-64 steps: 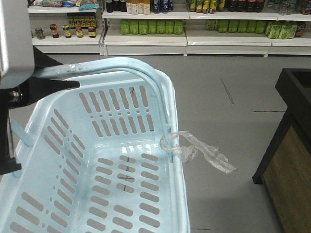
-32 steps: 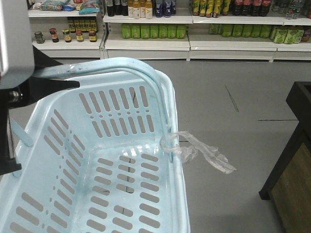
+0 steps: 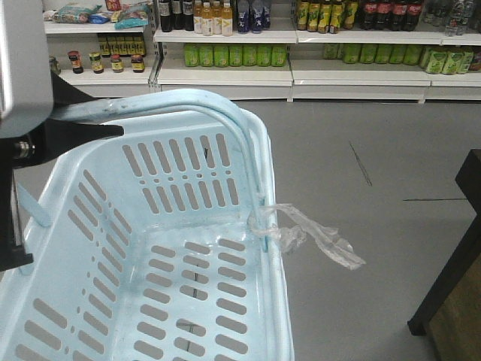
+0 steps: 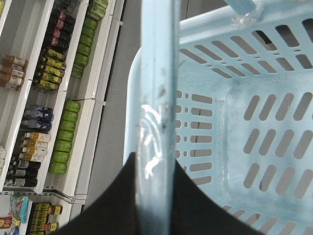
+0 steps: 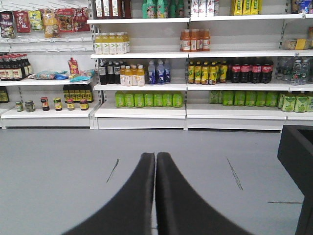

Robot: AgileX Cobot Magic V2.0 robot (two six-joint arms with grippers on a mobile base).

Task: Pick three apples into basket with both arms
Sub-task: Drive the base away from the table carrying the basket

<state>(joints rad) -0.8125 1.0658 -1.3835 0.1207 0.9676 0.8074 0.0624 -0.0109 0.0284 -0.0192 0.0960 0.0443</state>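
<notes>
Closest in, my left end effector (image 4: 154, 164) is clamped around the handle (image 4: 157, 73) of the basket (image 3: 279, 301), which is empty. My right end effector (image 5: 155, 159) is pressed shut on nothing. No apples are in view. Beyond the basket lie floor (image 3: 361, 120) and shelves (image 5: 142, 110). I judge the thin handle could slip or swing, tipping the basket.

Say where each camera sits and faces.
Front: up on the robot, looking down into the pale blue slotted plastic basket; grey-black arm part at left.
Left wrist: looks along the basket's handle, gripped by the left end effector.
Right wrist: level, facing white drink shelves; shut right end effector below.
Shared: front and left wrist both show the basket; all show shelves.
</notes>
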